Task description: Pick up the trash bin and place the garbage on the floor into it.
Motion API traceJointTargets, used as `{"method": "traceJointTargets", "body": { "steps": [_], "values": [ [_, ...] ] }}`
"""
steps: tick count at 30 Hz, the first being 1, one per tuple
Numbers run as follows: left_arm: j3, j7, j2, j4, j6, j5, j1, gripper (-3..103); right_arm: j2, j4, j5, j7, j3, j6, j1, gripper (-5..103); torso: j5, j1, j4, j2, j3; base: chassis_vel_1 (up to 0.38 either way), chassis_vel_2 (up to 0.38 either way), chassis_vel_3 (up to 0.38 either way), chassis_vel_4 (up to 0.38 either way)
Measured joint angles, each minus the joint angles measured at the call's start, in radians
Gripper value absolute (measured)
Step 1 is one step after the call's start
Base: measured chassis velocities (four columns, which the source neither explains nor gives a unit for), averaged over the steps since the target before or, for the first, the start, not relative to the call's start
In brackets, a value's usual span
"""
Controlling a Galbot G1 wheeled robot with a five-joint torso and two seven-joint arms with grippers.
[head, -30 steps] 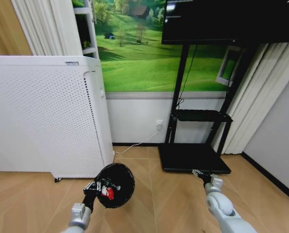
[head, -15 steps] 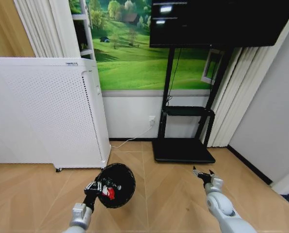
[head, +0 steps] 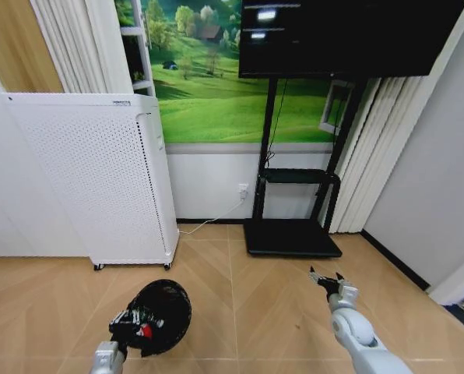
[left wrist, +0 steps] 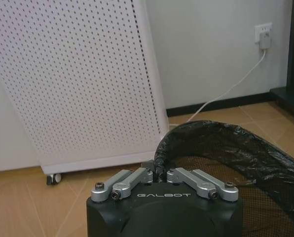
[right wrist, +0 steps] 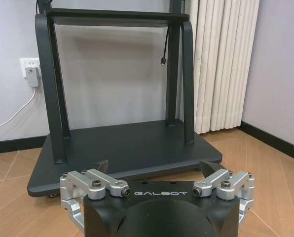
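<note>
Since half a second ago my head view has swung a little, and the left tool (head: pixel 129 321) has dropped lower and further to my left, carrying the trash bin (head: pixel 163 314) with it. It pinches the bin's lined rim, fingers (left wrist: pixel 137 177) pressed together on the black liner, the bin hanging above the wooden floor just in front of the white perforated appliance (head: pixel 100 179). So I judge the pick-up done, with the garbage left to collect. The right tool (head: pixel 326 279) hangs spread and empty near the black TV stand (head: pixel 290 234). The only readable writing is "GALBOT", printed on both tool housings.
</note>
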State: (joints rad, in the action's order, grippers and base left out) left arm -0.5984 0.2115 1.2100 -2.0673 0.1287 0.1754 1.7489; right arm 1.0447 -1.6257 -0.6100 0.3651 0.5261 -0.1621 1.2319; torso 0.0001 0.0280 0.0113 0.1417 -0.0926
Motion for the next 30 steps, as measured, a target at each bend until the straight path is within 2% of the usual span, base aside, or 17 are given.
{"method": "traceJointTargets", "body": {
  "steps": [12,15,23,25,28,29,30],
  "values": [
    [0.054,0.019,0.012,0.042,0.001,-0.022,0.090,6,0.000,0.000,0.000,0.000,0.000,0.000,0.000,100,0.0000,0.000,0.0002,0.000,0.000,0.000,0.000,0.000,0.000],
    [0.050,0.022,0.024,0.069,-0.023,-0.040,0.093,6,0.000,0.000,0.000,0.000,0.000,0.000,0.000,100,-0.0001,0.000,0.0003,0.000,0.000,0.000,0.000,0.000,0.000],
    [0.029,0.020,0.015,0.092,-0.032,-0.021,0.078,6,0.000,0.000,0.000,0.000,0.000,0.000,0.000,100,0.0000,0.000,0.0003,0.000,0.000,0.000,0.000,0.000,0.000],
    [0.025,0.020,0.010,0.084,-0.028,-0.004,0.084,14,0.000,0.000,0.000,0.000,0.000,0.000,0.000,100,-0.0001,0.000,0.0003,0.000,0.000,0.000,0.000,0.000,0.000],
    [0.024,0.020,0.010,0.082,-0.027,-0.003,0.084,14,0.000,0.000,0.000,0.000,0.000,0.000,0.000,100,-0.0001,0.000,0.0003,0.000,0.000,0.000,0.000,0.000,0.000],
    [0.022,0.020,0.010,0.078,-0.024,-0.002,0.086,24,0.000,0.000,0.000,0.000,0.000,0.000,0.000,100,-0.0001,0.000,0.0003,0.000,0.000,0.000,0.000,0.000,0.000],
    [0.019,0.018,0.008,0.073,-0.021,-0.001,0.089,30,0.000,0.000,0.000,0.000,0.000,0.000,0.000,100,-0.0001,0.000,0.0003,0.000,0.000,0.000,0.000,0.000,0.000]
  ]
}}
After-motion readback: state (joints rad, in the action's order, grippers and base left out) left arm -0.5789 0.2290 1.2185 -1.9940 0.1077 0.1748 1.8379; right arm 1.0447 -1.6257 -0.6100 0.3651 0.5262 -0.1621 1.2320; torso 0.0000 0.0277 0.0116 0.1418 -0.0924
